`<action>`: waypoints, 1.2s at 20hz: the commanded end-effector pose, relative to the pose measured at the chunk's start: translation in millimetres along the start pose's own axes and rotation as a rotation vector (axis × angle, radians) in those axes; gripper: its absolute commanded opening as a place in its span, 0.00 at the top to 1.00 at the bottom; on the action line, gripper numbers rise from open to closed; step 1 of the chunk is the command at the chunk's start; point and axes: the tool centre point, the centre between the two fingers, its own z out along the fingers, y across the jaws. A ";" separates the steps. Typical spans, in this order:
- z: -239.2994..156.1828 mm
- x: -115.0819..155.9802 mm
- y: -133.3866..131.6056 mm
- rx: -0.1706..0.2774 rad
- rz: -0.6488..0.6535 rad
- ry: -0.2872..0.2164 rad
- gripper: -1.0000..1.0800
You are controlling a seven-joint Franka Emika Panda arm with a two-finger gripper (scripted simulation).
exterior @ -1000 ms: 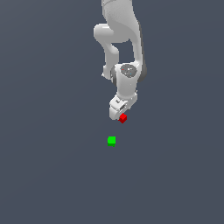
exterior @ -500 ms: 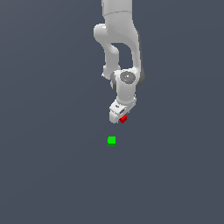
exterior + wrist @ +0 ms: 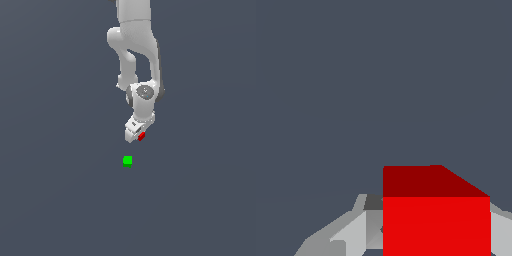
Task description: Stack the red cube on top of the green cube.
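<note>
Wrist view: glossy white gripper (image 3: 436,235) open around flat-faced, sharp-edged red cube (image 3: 436,220).

1. The small solid bright-red cube (image 3: 436,220) has smooth, flat, untextured faces with a matt finish; its nearest face reads brighter and its adjoining face darker, with no highlights.
2. The small solid bright-green cube (image 3: 127,160) appears as a plain, smooth, evenly coloured block; it is too small to judge gloss.
3. The white smooth-shelled robot gripper (image 3: 137,133) looks like moulded plastic with a soft satin sheen; its grey finger (image 3: 351,230) surfaces look flat and matt.
4. The dark slate-grey floor surface (image 3: 60,200) is uniform, smooth, matt and unpatterned.
</note>
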 end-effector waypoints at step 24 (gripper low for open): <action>-67.9 -0.7 -0.9 0.000 -0.001 0.000 1.00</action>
